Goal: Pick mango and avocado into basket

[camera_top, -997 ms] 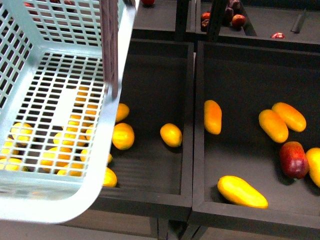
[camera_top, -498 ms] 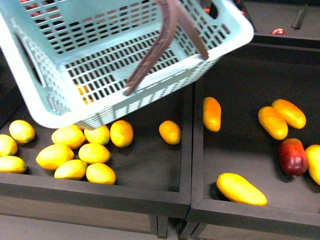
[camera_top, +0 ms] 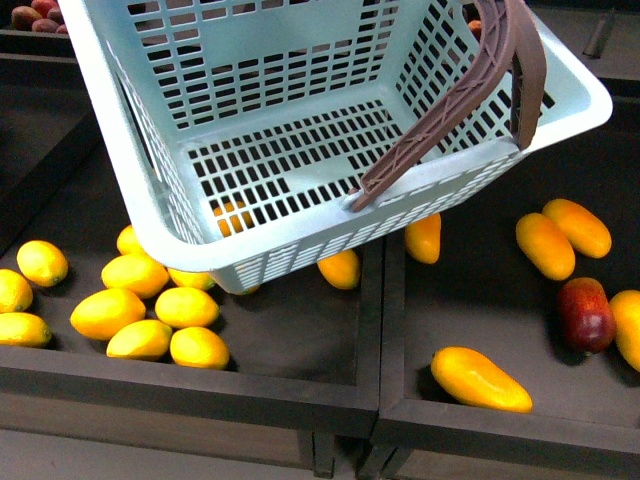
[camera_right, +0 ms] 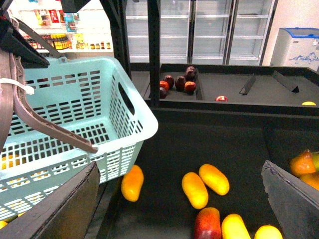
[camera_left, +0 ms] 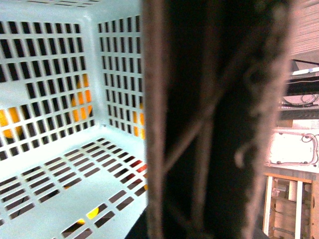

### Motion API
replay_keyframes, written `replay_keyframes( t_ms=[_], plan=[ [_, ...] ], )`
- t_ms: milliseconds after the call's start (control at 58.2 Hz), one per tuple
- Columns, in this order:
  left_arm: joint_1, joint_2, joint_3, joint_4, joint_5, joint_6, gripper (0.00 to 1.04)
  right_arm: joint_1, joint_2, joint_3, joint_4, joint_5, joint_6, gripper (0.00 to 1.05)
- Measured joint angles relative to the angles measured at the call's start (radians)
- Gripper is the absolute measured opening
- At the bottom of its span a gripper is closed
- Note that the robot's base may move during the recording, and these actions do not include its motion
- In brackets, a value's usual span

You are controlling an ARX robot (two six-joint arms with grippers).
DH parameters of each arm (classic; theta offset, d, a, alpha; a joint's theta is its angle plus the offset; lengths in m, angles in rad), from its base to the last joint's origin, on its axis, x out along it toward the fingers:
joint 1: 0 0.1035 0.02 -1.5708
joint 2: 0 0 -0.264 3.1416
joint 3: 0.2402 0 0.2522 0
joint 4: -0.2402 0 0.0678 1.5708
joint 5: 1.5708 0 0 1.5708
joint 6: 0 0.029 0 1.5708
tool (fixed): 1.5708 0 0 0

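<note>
No fruit in basket (camera_top: 260,25) yet. Over the last second it has swung right, and hangs tilted across both bins (camera_top: 300,390) by its handle (camera_top: 450,108). Left gripper holds the handle. Right gripper (camera_right: 179,167) spread, empty. Mango (camera_top: 482,380) lies in right bin; avocado unseen.

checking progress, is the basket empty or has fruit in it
Empty. The basket floor is bare in front and left wrist views; yellow fruit shows only through its slots, lying below.
</note>
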Motion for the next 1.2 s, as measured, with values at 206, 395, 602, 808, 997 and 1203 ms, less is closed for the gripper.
replay_keyframes(
  t_ms=[206, 395, 602, 808, 997, 1203],
  plan=[
    [-0.023, 0.003, 0.004, 0.000, -0.006, 0.001, 0.05, 0.000, 0.000, 0.000, 0.000, 0.000, 0.000, 0.97],
    [-0.021, 0.003, 0.004, 0.000, 0.000, 0.000, 0.05, 0.000, 0.000, 0.000, 0.000, 0.000, 0.000, 0.97],
    [-0.019, 0.003, 0.007, 0.000, -0.012, 0.001, 0.05, 0.000, 0.001, 0.000, -0.002, -0.003, 0.001, 0.97],
    [-0.017, 0.003, 0.011, 0.000, -0.001, 0.001, 0.05, -0.087, 0.488, 0.125, 0.051, -0.138, 0.350, 0.97],
    [-0.018, 0.003, 0.013, 0.000, -0.005, 0.001, 0.05, -0.190, 0.974, 0.247, 0.451, -0.162, 0.364, 0.97],
    [-0.016, 0.003, 0.014, 0.000, -0.005, 0.002, 0.05, -0.269, 1.547, 0.500, 0.690, -0.128, 0.288, 0.97]
  ],
)
